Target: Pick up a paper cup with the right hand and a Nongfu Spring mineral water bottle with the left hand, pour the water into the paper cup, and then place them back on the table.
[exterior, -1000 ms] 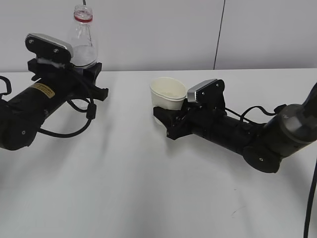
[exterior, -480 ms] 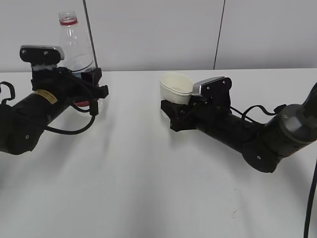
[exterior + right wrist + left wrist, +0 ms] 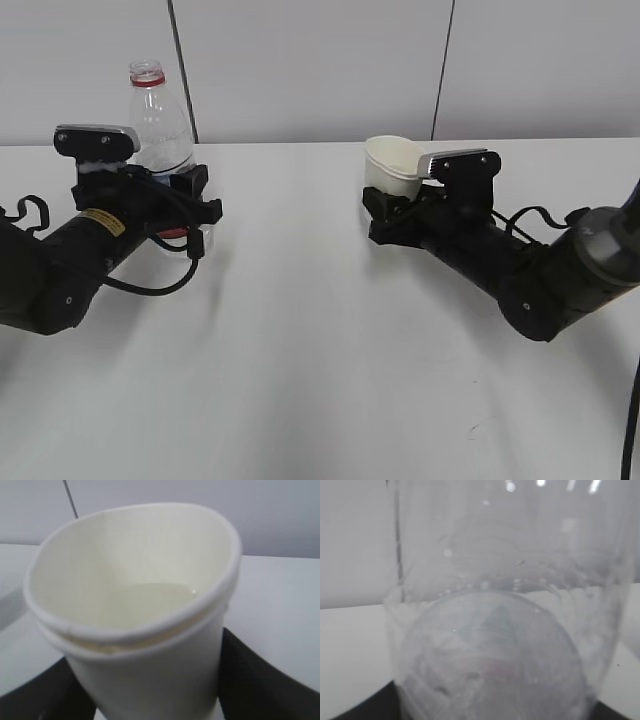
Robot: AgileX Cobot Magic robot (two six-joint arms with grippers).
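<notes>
The clear water bottle (image 3: 160,125), uncapped with a red neck ring, stands upright in my left gripper (image 3: 185,205), which is shut on its lower body; its red label is mostly hidden behind the gripper. The bottle (image 3: 510,615) fills the left wrist view. My right gripper (image 3: 385,210) is shut on the cream paper cup (image 3: 392,163), squeezing its rim oval. In the right wrist view the cup (image 3: 135,630) holds a little clear water (image 3: 150,597) at its bottom. Both sit low over the white table (image 3: 300,350), bottle left, cup right, well apart.
A grey wall with two dark vertical seams runs behind the table's far edge. A small dark scuff (image 3: 473,430) marks the tabletop near the front right. A black cable (image 3: 632,420) hangs at the right edge.
The left gripper has lowered the bottle and set it upright. The right gripper has carried the cup to the right, away from the bottle, and a little farther back.
</notes>
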